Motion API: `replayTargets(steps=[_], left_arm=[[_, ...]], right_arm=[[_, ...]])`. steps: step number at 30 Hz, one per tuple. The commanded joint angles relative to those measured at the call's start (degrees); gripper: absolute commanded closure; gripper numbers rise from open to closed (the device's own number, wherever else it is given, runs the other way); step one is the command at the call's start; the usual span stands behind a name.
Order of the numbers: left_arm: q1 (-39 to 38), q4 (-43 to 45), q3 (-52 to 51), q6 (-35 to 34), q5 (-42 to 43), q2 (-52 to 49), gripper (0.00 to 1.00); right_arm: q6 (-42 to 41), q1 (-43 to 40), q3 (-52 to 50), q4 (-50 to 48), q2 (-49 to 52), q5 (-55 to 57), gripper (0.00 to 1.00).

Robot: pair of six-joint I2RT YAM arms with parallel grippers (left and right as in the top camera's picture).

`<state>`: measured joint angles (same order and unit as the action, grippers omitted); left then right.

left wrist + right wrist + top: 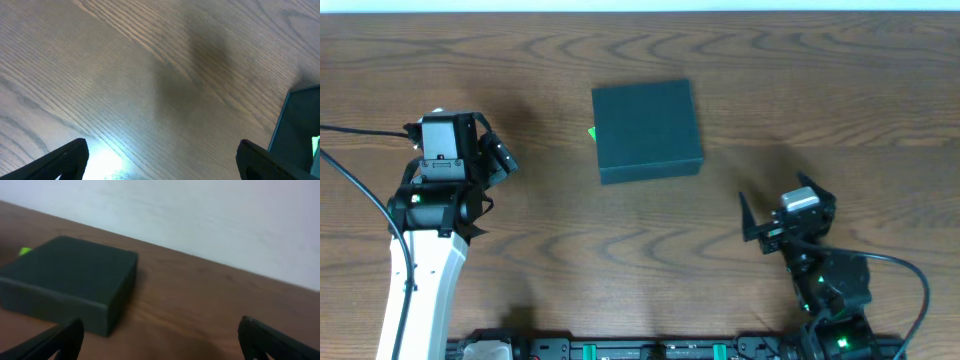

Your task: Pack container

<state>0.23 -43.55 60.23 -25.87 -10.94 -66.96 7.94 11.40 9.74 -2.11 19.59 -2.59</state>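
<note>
The container [648,130] is a dark teal-black square box, lid shut, in the middle of the table. A bit of bright green [591,133] sticks out at its left side. It also shows in the right wrist view [70,282] and at the right edge of the left wrist view [300,125]. My left gripper [500,158] is open and empty, left of the container and apart from it. My right gripper [775,212] is open and empty, to the front right of the container.
The wooden table [800,80] runs to a pale wall [200,215] behind. Black cables [360,130] run by the left arm and by the right arm's base [910,275].
</note>
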Motion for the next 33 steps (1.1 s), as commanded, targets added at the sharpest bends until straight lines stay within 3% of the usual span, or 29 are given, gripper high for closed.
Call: replayTargets(steps=[1,6,13,23,33], left_arm=[[0.17,-0.17,0.7,0.15,-1.03,0.22,0.05],[0.17,-0.17,0.7,0.15,-1.05,0.22,0.05],[0.17,-0.15,0.7,0.15,-1.05,0.22,0.05],[0.17,-0.17,0.7,0.15,-1.05,0.22,0.05],[0.17,-0.17,0.7,0.15,-1.05,0.22,0.05]], right_arm=[[-2.14,-3.78,-3.43,-1.42,-2.4,-3.21,0.01],[-4.44,-6.95,-9.57,-6.08,-6.71,-1.33,0.01],[-5.66,-8.11,-9.42,-2.86,-10.12,5.79,0.01],[-16.76,-8.11,-9.42,1.79,-16.09,5.81,0.01],[-17.09,-11.65,-9.42,5.95,-19.3,5.38,0.01]])
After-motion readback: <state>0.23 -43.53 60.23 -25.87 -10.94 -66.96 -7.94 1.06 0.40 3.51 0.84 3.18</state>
